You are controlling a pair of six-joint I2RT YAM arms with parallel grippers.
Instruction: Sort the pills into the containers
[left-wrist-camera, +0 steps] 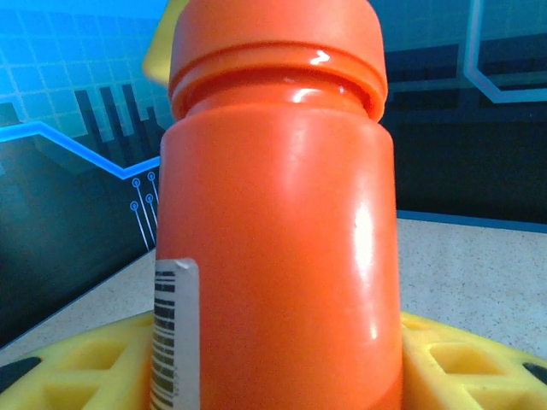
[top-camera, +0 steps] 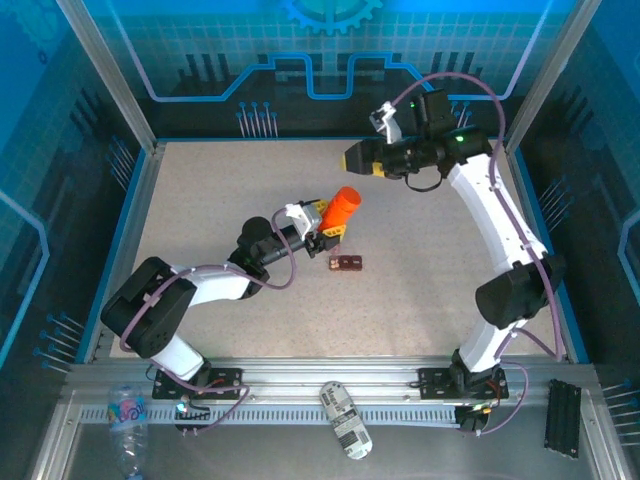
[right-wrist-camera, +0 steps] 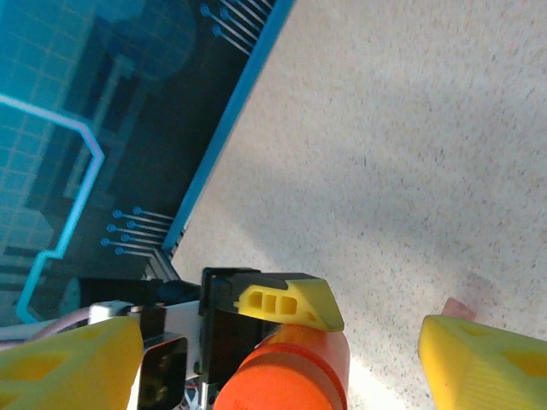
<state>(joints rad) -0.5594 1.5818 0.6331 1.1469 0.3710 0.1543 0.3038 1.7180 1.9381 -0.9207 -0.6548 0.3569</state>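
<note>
My left gripper is shut on an orange bottle near the middle of the table, holding it tilted with its cap end up and to the right. In the left wrist view the capped bottle stands between the yellow fingers. The dark maroon containers lie flat on the table just below the bottle. My right gripper hovers beyond the bottle, its jaws wide open. In the right wrist view its fingers stand clear on both sides of the bottle's cap. The pills are hidden.
Blue-edged walls and posts ring the speckled table. On the front rail lie a plastic water bottle, a grey-white device and a black block.
</note>
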